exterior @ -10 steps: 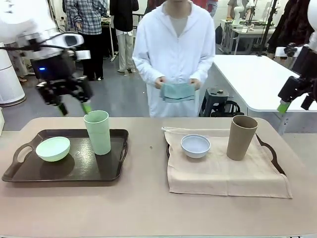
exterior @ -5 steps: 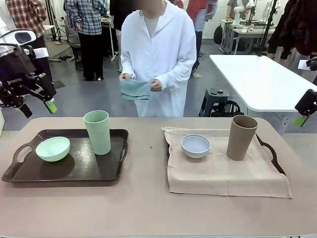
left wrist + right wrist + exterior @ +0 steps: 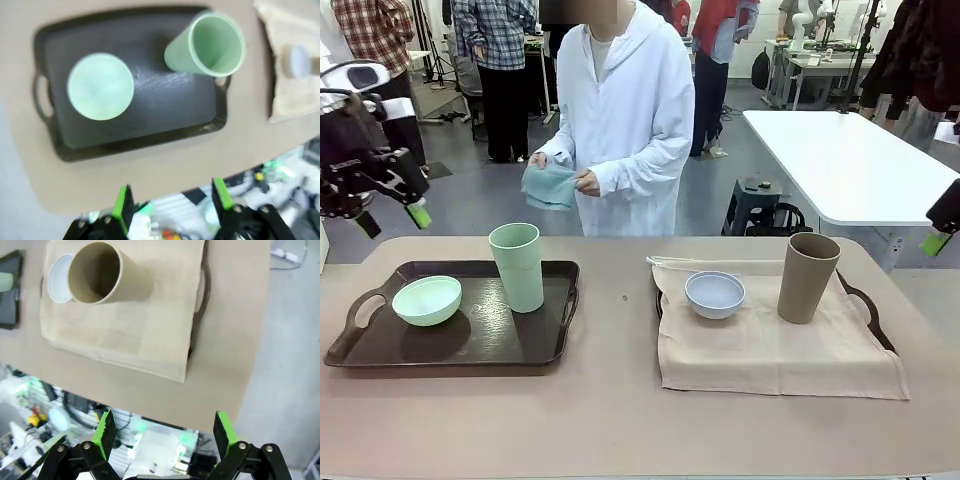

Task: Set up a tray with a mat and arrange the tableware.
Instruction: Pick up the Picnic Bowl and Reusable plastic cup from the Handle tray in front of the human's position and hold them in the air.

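Above the table's left end the left gripper (image 3: 392, 218) hangs open, empty; the right gripper (image 3: 164, 427), off the right edge, likewise. Beyond the beige table (image 3: 610, 420) a person (image 3: 632, 120) in a busy workshop holds a teal cloth (image 3: 550, 186). Pale green tumbler (image 3: 517, 266) and mint bowl (image 3: 427, 300) stand on the dark tray (image 3: 548, 345); tan tumbler (image 3: 807, 277) and greyish-white bowl (image 3: 714, 294) on the beige mat (image 3: 770, 358).

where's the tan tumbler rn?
Front view: the tall tan-brown handleless tumbler stands upright on the beige cloth mat, robot's right side, just right of the small round greyish-white bowl.
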`<action>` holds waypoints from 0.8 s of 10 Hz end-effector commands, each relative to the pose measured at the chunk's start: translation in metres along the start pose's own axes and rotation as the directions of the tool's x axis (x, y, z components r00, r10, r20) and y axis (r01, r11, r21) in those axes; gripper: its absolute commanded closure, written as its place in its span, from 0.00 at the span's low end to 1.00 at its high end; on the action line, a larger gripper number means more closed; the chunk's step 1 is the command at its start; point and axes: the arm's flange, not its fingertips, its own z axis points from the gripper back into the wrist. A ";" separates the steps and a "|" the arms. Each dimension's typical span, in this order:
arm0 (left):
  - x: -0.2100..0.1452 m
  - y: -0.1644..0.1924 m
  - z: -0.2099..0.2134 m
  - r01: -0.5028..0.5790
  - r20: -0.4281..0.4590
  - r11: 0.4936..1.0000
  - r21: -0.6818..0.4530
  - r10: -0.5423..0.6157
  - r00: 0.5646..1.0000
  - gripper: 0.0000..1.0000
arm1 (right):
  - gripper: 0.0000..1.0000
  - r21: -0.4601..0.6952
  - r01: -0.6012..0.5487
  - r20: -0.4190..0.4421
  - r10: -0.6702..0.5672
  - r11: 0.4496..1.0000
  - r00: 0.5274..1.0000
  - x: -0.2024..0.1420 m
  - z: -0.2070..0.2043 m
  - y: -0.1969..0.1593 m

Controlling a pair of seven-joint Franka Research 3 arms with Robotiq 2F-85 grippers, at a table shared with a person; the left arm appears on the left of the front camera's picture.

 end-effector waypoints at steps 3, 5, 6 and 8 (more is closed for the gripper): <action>-0.020 0.089 0.003 -0.049 0.029 0.958 -0.281 0.060 0.998 0.18 | 0.00 0.421 0.017 0.061 -0.047 0.907 0.997 -0.023 0.028 -0.072; -0.035 0.129 0.008 -0.031 0.102 0.903 -0.428 0.082 0.991 0.18 | 0.00 0.511 0.051 0.072 -0.102 0.858 0.992 -0.032 0.033 -0.097; -0.052 0.153 0.009 -0.025 0.150 0.871 -0.490 0.112 0.982 0.18 | 0.00 0.559 0.076 0.068 -0.137 0.825 0.988 -0.040 0.034 -0.112; -0.069 0.190 0.008 0.011 0.236 0.821 -0.570 0.151 0.960 0.18 | 0.00 0.630 0.096 0.062 -0.173 0.771 0.983 -0.051 0.030 -0.138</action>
